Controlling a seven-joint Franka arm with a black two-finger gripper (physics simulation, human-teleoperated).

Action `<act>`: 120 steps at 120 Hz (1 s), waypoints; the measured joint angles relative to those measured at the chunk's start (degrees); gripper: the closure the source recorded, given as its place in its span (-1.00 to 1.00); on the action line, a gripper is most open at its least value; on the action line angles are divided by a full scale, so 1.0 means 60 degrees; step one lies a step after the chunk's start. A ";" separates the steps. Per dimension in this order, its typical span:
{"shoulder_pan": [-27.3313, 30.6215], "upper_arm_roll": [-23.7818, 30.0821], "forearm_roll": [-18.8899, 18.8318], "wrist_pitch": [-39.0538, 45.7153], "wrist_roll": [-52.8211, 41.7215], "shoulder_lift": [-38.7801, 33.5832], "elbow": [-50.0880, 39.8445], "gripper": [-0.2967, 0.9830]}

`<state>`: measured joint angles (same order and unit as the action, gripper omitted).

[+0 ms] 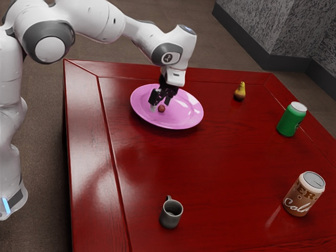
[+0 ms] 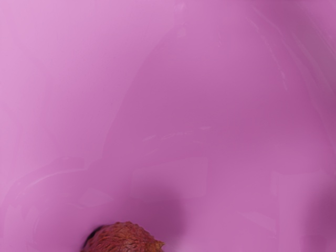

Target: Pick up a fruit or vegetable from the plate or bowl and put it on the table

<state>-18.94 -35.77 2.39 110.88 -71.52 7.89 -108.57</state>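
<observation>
On the pink plate (image 1: pixel 186 113) sits 1 round, rough-skinned, reddish fruit (image 1: pixel 161 108).

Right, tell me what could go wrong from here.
The small reddish fruit is roundish and sits on a smooth, shiny plate, so it could roll aside if one of the open fingers nudges it first.
The fingers are down close to the plate, so going lower might press on it or shift it.
The fruit is small beside the fingers, so an off-centre grip could let it slip out during the lift.
</observation>
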 joint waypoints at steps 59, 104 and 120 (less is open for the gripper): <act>0.0082 0.0000 0.0220 0.0019 -0.0011 0.0285 0.0086 -0.34; 0.0103 -0.0011 0.0498 0.0168 0.0023 0.0316 0.0101 0.26; 0.0036 -0.0003 0.0518 0.0216 0.0028 0.0295 0.0120 0.28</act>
<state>-18.72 -35.79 5.50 112.17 -71.35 9.66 -107.85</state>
